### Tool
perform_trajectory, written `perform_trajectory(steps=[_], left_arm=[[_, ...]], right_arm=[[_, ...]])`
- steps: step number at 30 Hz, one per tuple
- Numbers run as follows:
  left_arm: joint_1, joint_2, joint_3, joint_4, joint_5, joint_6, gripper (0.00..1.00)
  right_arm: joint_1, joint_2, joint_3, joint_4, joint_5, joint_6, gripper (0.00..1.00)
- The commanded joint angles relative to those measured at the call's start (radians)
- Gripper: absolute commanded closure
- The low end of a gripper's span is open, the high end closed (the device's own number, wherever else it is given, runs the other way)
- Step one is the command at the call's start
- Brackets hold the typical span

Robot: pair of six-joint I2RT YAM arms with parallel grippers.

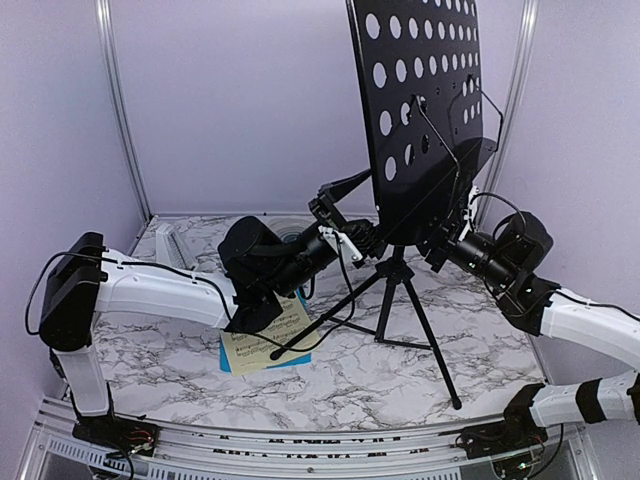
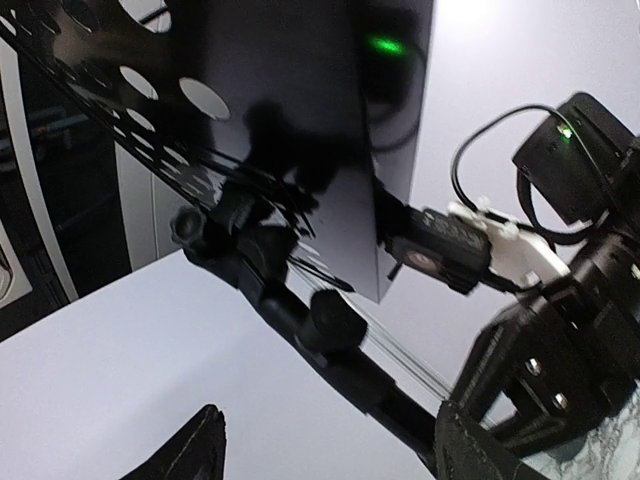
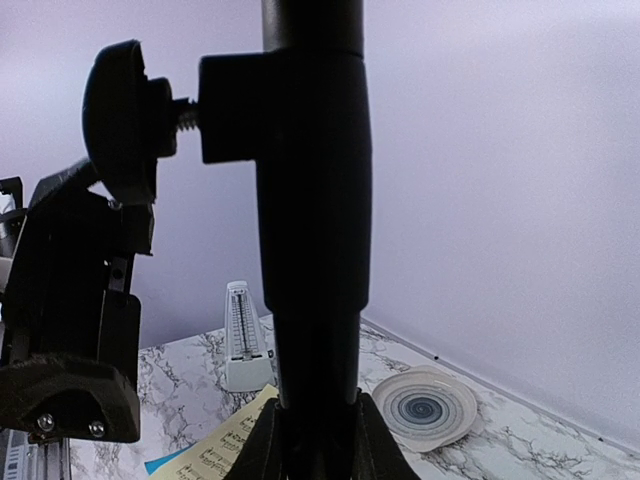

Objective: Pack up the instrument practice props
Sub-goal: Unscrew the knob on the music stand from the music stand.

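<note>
On the marbled table [image 1: 350, 375], a black hole-punched music stand [image 1: 420, 100] stands upright; right fingers [image 3: 258, 452] clamp it, left fingers [image 2: 195, 450] apart.

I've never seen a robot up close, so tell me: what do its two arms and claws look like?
The left arm and right arm are smooth white tubes with bulky black joints. Thin black cables loop along them. Each ends in a black two-finger claw with small white parts: the left gripper and the right gripper. A small green light glows on the right wrist.
</note>
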Motion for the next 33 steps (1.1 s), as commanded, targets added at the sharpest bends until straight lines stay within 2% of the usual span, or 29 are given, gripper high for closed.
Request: perform_trajectory(steps=[1, 4, 8, 15, 24, 28, 30, 33], left_arm=[[0.002, 0.044, 0.105, -0.034, 0.065, 0.073, 0.24], [0.009, 0.051, 0.137, -0.088, 0.111, 0.068, 0.24], [0.017, 0.061, 0.166, -0.13, 0.147, 0.05, 0.32], [0.022, 0.086, 0.197, -0.16, 0.153, 0.035, 0.39], [0.021, 0.075, 0.162, -0.2, 0.201, -0.001, 0.54], [0.019, 0.064, 0.138, -0.238, 0.223, 0.008, 0.56], [0.02, 0.062, 0.133, -0.215, 0.186, 0.023, 0.56], [0.027, 0.059, 0.139, -0.18, 0.136, 0.05, 0.5]], right_arm=[[-0.004, -0.009, 0.004, -0.035, -0.012, 0.017, 1.0], [-0.004, -0.006, 0.008, -0.032, -0.012, 0.015, 1.0], [-0.004, -0.01, 0.013, -0.031, -0.011, 0.013, 1.0], [-0.003, -0.01, 0.014, -0.029, -0.016, 0.013, 1.0], [-0.004, -0.011, 0.009, -0.028, -0.007, 0.013, 1.0], [-0.003, -0.011, 0.01, -0.028, -0.01, 0.009, 1.0], [-0.004, -0.011, 0.011, -0.029, -0.009, 0.009, 1.0], [-0.004, -0.008, 0.013, -0.027, -0.013, 0.011, 1.0]])
